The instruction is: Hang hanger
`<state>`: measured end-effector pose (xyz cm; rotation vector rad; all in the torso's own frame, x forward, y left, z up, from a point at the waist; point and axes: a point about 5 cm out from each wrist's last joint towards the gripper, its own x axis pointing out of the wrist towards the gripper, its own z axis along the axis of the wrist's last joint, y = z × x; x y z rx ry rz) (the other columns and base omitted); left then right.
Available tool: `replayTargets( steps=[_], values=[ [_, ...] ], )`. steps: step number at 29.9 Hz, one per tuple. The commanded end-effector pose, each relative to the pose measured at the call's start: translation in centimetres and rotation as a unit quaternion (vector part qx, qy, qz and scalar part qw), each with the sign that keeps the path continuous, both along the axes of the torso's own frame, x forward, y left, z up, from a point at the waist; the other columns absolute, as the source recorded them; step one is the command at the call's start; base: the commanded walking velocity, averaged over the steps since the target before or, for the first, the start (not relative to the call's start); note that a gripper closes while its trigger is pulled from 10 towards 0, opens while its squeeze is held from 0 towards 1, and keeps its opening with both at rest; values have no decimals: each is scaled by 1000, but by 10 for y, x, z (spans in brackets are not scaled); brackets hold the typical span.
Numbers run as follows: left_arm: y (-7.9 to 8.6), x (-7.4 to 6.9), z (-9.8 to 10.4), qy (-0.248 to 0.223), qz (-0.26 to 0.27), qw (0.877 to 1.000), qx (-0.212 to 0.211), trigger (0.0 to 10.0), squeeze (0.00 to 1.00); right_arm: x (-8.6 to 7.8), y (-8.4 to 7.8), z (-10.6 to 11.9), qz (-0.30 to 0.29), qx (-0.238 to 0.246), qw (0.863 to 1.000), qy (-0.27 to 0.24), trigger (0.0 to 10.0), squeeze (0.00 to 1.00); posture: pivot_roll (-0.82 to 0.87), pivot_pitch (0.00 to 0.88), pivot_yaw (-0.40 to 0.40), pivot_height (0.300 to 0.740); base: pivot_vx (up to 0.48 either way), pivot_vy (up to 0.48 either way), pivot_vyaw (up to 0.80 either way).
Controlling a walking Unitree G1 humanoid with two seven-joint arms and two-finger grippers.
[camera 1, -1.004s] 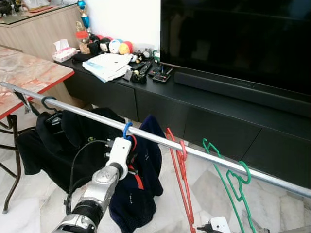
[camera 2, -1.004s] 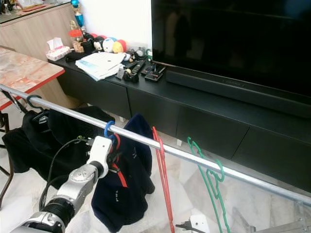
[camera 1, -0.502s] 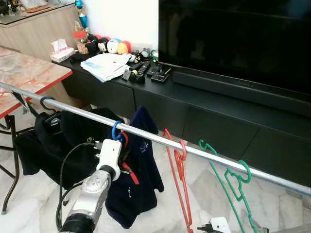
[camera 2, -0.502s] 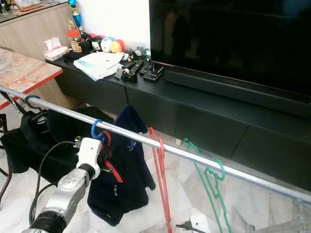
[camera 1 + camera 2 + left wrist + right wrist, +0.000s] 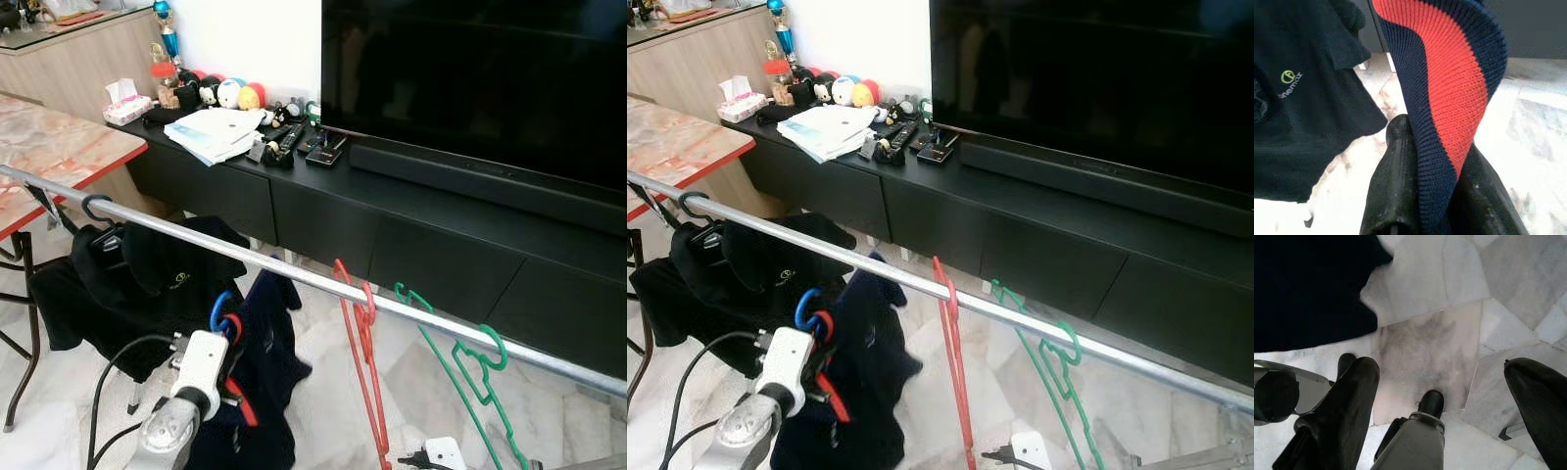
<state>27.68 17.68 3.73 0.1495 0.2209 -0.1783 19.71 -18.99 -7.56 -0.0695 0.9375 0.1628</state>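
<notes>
While the metal rail (image 5: pixel 294 277) slants across the left eye view from nine o'clock down to four o'clock, the left gripper (image 5: pixel 223 345) sits below it at seven o'clock, holding a blue hanger (image 5: pixel 218 311) whose hook hangs under the rail, not on it. A navy garment with red trim (image 5: pixel 257 377) droops from that hanger. At nine o'clock a black shirt (image 5: pixel 118 284) already hangs on the rail; a red hanger (image 5: pixel 361 367) and a green hanger (image 5: pixel 460 367) dangle at five o'clock. Behind them runs a black TV console (image 5: pixel 392 230) with papers (image 5: pixel 211 132) and toys on it, a big television (image 5: pixel 480 83) above, and a marble-top table (image 5: pixel 54 152) at ten o'clock.

Right eye view: same layout, with the blue hook just beneath the bar, beside the black shirt's sleeve.

Left wrist view: the black fingers (image 5: pixel 1396 181) are pinched on the garment's red-and-navy ribbed collar (image 5: pixel 1449 93), black shirt off at nine o'clock.

Right wrist view: the right gripper (image 5: pixel 1444 406) hangs over marble floor (image 5: pixel 1449 308), fingers spread wide apart.
</notes>
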Motion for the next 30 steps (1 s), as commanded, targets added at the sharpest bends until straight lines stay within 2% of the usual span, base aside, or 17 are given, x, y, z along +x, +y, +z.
replayTargets(
  steps=[1,11,30],
  values=[
    [5,2,8,-21,9,1000,0,10000,0,-4,1,-2,2,1,1000,9,10000,0,-31,84,68,740,0,0,0],
    [-10,7,14,-31,1,999,-14,10000,0,-4,1,-2,1,1,1000,10,10000,0,-31,83,73,740,0,0,0],
    [-14,7,17,-31,3,999,-28,10000,0,-4,2,-2,2,1,1000,11,10000,0,-30,84,76,740,0,0,0]
  ],
)
